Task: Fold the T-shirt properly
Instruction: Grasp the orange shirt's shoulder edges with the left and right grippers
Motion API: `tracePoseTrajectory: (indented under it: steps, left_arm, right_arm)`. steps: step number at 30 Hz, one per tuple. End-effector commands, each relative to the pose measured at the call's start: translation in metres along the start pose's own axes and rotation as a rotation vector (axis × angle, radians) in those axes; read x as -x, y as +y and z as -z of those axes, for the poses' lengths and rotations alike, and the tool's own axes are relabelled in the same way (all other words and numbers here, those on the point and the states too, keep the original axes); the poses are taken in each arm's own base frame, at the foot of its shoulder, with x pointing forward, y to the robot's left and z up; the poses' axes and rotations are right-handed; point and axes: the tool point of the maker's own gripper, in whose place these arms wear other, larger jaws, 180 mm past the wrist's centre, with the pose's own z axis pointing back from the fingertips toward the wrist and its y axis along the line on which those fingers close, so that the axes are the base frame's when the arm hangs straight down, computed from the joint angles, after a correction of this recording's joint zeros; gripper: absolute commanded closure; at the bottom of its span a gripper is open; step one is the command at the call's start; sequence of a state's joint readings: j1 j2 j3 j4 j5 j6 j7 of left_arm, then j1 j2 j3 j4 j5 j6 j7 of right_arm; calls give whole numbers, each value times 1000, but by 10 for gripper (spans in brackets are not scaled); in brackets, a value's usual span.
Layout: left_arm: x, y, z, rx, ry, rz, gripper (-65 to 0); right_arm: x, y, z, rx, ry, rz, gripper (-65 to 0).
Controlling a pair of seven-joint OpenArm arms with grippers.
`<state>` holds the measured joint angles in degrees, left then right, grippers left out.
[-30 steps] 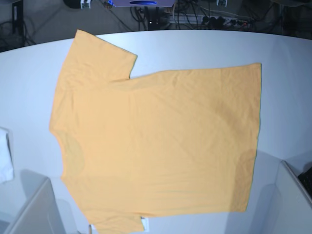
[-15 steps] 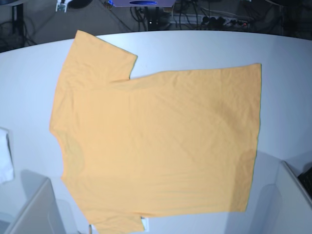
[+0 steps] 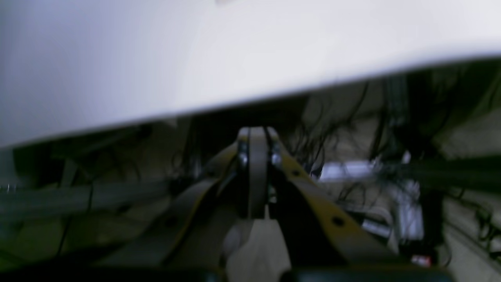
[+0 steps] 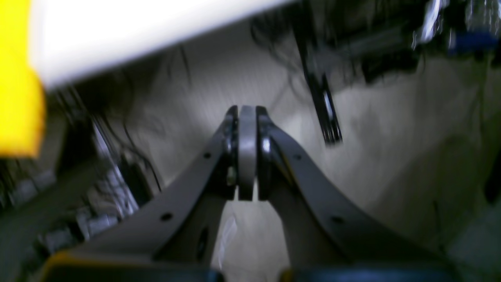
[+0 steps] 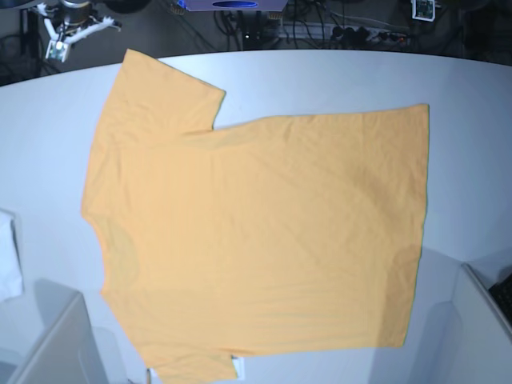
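Observation:
The light-orange T-shirt [image 5: 256, 232] lies spread flat on the white table [image 5: 320, 80], collar to the left and hem to the right. One sleeve points to the far edge, the other to the near edge. My right gripper [image 5: 54, 48] hangs beyond the table's far left edge, near the far sleeve, and is shut and empty [image 4: 246, 113]. A blurred edge of the T-shirt [image 4: 15, 78] fills the left of the right wrist view. My left gripper [image 5: 424, 8] sits off the table at the top right, its jaws pressed together on nothing [image 3: 257, 135].
A white cloth [image 5: 8, 256] lies at the table's left edge. Grey bins stand at the near left [image 5: 56, 344] and near right [image 5: 480, 328]. Cables and a power strip [image 5: 352, 32] run behind the table.
Behind the table, my right gripper has swung left and up to the far left corner. My left gripper has shifted right along the top edge. The T-shirt has not moved.

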<state>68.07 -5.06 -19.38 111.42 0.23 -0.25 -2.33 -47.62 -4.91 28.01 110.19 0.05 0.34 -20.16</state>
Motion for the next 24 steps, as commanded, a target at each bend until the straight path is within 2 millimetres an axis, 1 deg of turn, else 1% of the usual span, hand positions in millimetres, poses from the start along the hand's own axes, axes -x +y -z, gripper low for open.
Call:
tracePoseTrajectory:
  steps: [1,3,5,7,10,12,13,15,16,18,19,20,21,22,24]
  left_arm:
    - [-9,5,-2,-15,-30,11,0]
    - [-18,7,4,-25,-58,-15,0]
    - [-22,10,9,-37,-70,-62,0]
    - [-26,12,13,-43,-85,-122,0]
    - [-29,16,16,-53,-98,-199,0]
    - [-35,20,20,-66,-120,-223,0]
    - [-38,22,22,-71,-131,-235,-20]
    - [-40,23,24,-74,-139,-246,-109]
    - [-41,25,25,-79,-144,-261,-163]
    - [-46,32,28,-98,-165,-303,-245]
    - [-48,36,30,-107,-174,-332,-293]
    - [-48,39,33,-114,-175,-362,-341]
    - [-46,42,36,-117,-163,-397,-388]
    - [-48,46,41,-123,-162,-430,-426]
    - [-53,50,50,-94,-158,-477,-469]
  right_arm:
    - [-15,2,-2,-1,-51,10,0]
    - [-36,10,1,-11,-103,35,0]
    - [-53,15,4,-18,-142,54,0]
    - [-69,27,6,-62,-163,84,0]
    - [-83,49,11,-205,-135,159,0]
    - [-90,55,16,-271,-88,199,0]
    - [-92,56,17,-295,-64,207,0]
    - [-99,56,19,-339,-44,214,-149]
    - [-102,56,20,-361,-36,214,-216]
    - [-109,58,20,-404,-29,202,-312]
    - [-111,56,20,-414,-24,194,-344]
    - [-113,54,21,-418,-11,197,-359]
    - [-114,49,22,-412,1,197,-359]
    - [-114,45,24,-403,16,205,-357]
    - [-113,42,30,-400,44,232,-353]
